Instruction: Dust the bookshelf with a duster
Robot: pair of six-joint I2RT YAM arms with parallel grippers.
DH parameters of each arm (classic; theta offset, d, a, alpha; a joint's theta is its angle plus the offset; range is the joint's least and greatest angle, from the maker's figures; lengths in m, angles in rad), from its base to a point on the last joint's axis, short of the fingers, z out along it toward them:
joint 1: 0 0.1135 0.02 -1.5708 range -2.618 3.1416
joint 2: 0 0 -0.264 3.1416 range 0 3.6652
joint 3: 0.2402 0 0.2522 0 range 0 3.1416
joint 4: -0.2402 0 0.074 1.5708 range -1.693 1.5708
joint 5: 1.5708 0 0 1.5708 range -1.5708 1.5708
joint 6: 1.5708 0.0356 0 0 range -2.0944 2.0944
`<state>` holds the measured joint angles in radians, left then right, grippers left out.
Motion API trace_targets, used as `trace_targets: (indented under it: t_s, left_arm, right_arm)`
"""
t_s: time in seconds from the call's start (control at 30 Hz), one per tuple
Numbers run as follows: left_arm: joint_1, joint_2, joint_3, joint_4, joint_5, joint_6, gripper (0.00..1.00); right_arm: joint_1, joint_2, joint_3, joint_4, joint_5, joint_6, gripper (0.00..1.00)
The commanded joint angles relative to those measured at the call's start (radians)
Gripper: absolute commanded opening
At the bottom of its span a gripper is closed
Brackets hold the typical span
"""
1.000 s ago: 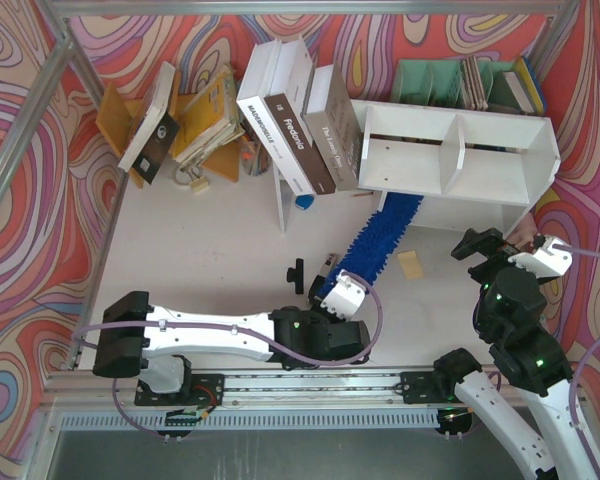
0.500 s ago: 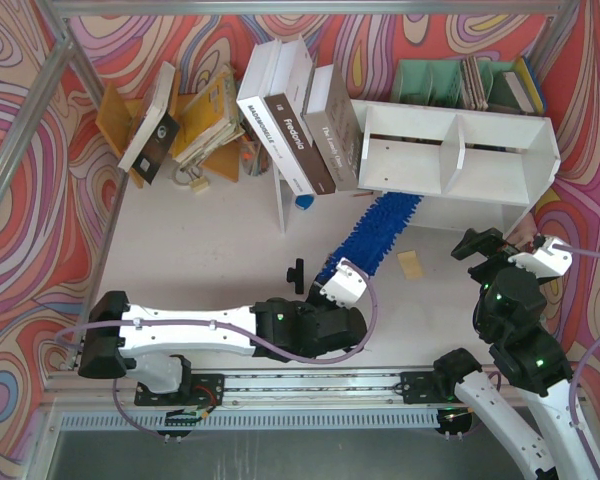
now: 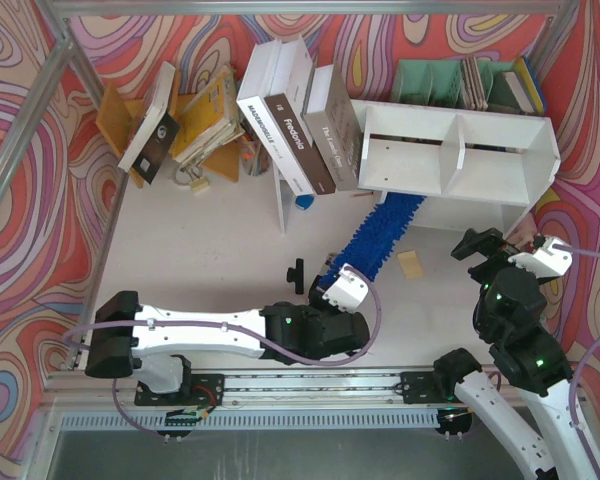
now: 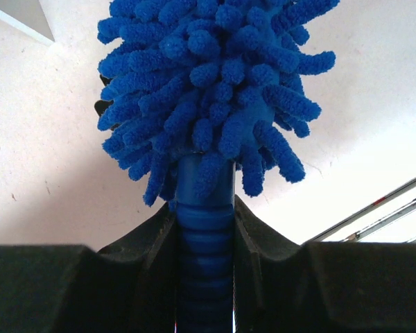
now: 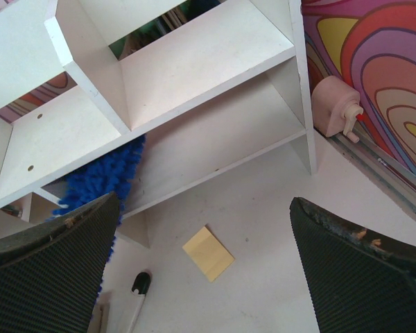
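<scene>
blue duster handle clamped in left tool; right tool spread wide, empty, near bookshelf

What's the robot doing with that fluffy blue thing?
It's dusting. The left gripper has its jaws shut on the handle of the blue duster, whose fluffy end pokes into the lower shelf of the white bookshelf. The right gripper hangs open and empty in front of the shelf, touching nothing.
</scene>
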<state>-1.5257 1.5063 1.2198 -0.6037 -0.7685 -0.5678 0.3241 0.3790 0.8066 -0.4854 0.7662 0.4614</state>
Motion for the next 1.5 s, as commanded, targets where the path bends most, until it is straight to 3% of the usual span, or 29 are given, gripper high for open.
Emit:
trace_targets:
  t_s: [0.0, 0.67, 1.47]
  left_arm:
    - [0.004, 0.035, -0.032, 0.035, -0.002, -0.027, 0.0]
    - [-0.027, -0.109, -0.259, 0.311, -0.034, 0.271, 0.0]
    - [-0.113, -0.101, -0.27, 0.441, 0.001, 0.431, 0.0]
  right_arm:
    - [0.0, -0.001, 0.001, 0.004, 0.015, 0.007, 0.98]
    - [0.0, 0.001, -0.003, 0.017, -0.001, -0.006, 0.98]
    - [0.0, 0.031, 0.016, 0.011, -0.004, -0.026, 0.98]
